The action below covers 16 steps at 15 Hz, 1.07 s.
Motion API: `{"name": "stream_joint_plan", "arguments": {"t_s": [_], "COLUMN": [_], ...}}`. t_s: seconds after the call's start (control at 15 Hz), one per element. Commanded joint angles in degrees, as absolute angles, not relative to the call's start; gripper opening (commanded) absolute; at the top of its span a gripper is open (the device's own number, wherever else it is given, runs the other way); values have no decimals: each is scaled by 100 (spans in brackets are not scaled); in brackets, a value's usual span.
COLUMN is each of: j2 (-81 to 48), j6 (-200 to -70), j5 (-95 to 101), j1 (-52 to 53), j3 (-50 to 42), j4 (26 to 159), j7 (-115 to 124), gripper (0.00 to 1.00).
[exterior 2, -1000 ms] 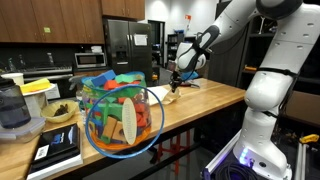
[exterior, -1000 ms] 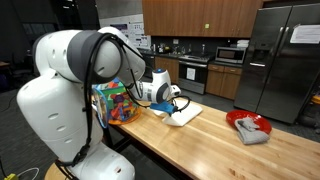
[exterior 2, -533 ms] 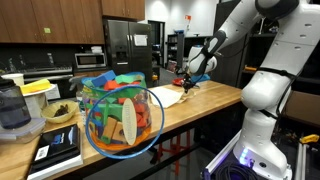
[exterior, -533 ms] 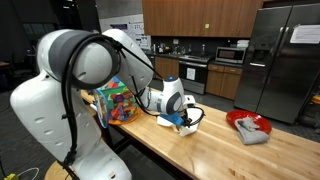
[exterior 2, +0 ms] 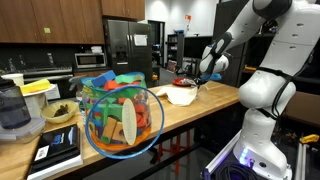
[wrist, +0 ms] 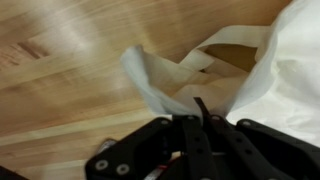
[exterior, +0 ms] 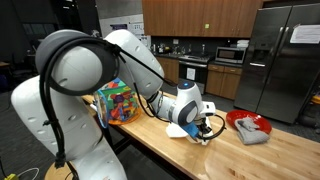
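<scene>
A white cloth (exterior: 183, 129) lies crumpled on the wooden table (exterior: 250, 155), and it shows in both exterior views (exterior 2: 181, 96). My gripper (exterior: 205, 131) hangs low over the table at the cloth's edge, shut on a fold of it. In the wrist view the black fingers (wrist: 186, 135) are pressed together, a gathered part of the white cloth (wrist: 235, 75) bunches up just ahead of them, and a thin dark strip sticks out between the tips. The gripper (exterior 2: 203, 79) stands at the cloth's far end in an exterior view.
A clear tub of coloured blocks (exterior: 118, 102) stands at one end of the table, large in an exterior view (exterior 2: 120, 118). A red dish holding a grey rag (exterior: 248, 126) sits further along. A bowl and a black box (exterior 2: 55, 148) are on the same table, beside the tub.
The gripper has travelled along the table toward the red dish, dragging the white cloth with it. Its jaws have stayed shut.
</scene>
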<state>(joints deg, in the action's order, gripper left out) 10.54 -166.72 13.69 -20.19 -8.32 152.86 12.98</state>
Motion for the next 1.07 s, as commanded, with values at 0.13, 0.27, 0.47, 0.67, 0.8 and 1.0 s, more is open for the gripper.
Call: {"name": "stream_joint_plan", "arguments": {"t_s": [0.13, 0.27, 0.47, 0.67, 0.8, 1.0], "j2": [821, 630, 276, -184, -481, -912], "j6": [-17529, -17841, -18258, -18691, -18897, -19079], "j5": [1393, 1326, 1359, 1389, 1336, 443], "j1": [-2502, -2619, -2878, -3208, -3362, -3349], "j3": [-1478, -1753, -2083, -2372, -2551, -2888], "j4": [15170, 15122, 15021, 14850, 14711, 14495], "j7": [780, 633, 649, 679, 709, 184], "gripper": [1, 1, 1, 1, 1, 1]}}
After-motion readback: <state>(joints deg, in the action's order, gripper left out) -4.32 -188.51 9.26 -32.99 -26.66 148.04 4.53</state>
